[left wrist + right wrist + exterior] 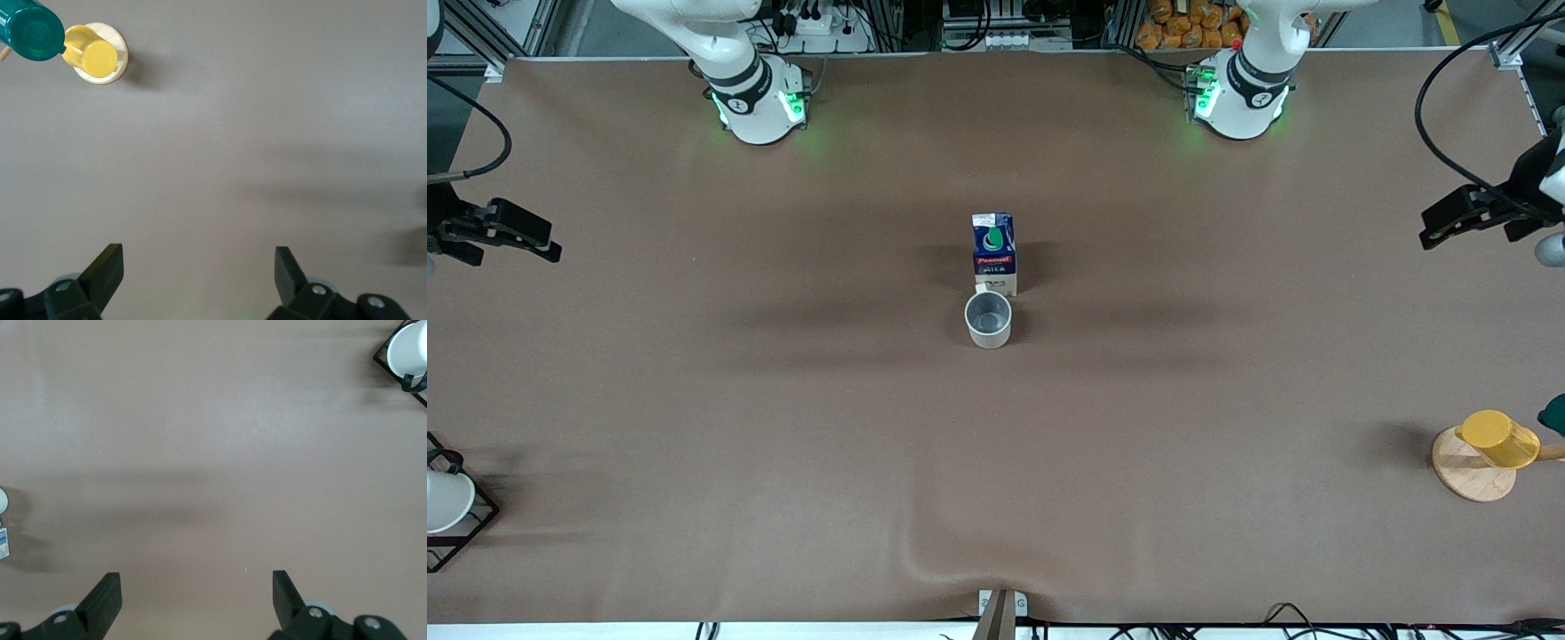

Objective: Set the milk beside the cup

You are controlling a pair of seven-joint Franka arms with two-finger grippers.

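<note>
Front view: the milk carton (994, 254) stands upright mid-table, dark blue with a red band and green cap, just beside the off-white mug (989, 319), which is nearer the camera. A yellow cup (1499, 438) on a wooden stand (1469, 471) sits at the left arm's end, a white cup (445, 500) in a wire rack (473, 524) at the right arm's end.

Left wrist view: the left gripper (199, 267) hangs over bare table with its fingers spread apart.

Right wrist view: the right gripper (197, 590) does likewise, holding nothing.

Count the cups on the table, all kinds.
4. Off-white cup mid-table, just nearer the camera than the milk. Yellow cup and teal cup on the wooden stand, left arm's end. White cup on the wire rack, right arm's end.
</note>
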